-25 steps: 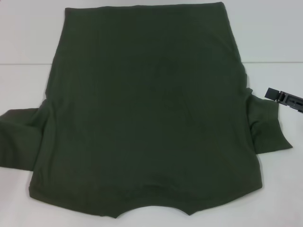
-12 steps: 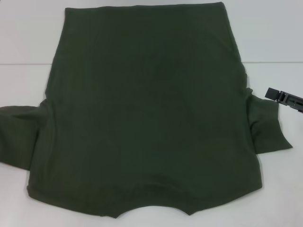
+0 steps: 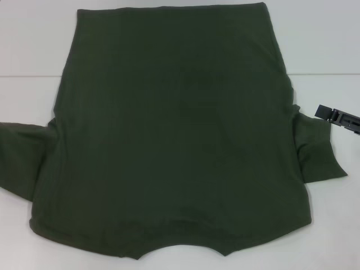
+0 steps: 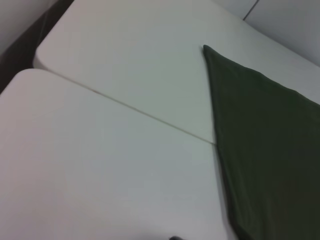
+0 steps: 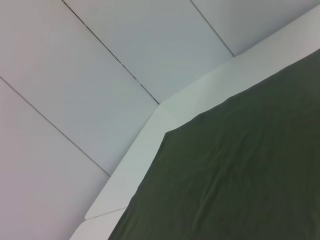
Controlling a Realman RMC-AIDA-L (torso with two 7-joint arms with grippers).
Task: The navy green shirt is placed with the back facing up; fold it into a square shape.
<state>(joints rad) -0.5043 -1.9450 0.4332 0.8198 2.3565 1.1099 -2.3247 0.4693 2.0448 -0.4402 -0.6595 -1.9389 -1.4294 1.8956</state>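
White tabletop (image 3: 34, 39), made of two panels meeting at a seam, carries the work in front of the robot. On it lies the navy green shirt (image 3: 174, 129), a large dark olive-green soft fabric short-sleeved T-shirt, spread flat with its plain side up; no lettering is visible. The hem is at the far side, the neckline notch at the near edge, and one sleeve extends to each side. No fold is visible in the body, so the task is judged to be at its start: both sleeves and sides remain to be folded inward, then the length doubled over to form a square. The right tool (image 3: 337, 117), a black part entering from the right edge of the head view, is just beside the right sleeve and appears to hold nothing; whether its fingers are open cannot be told. The left tool is not in view in any picture; the left wrist view shows bare tabletop (image 4: 100, 150) and a corner of the shirt (image 4: 265, 150).
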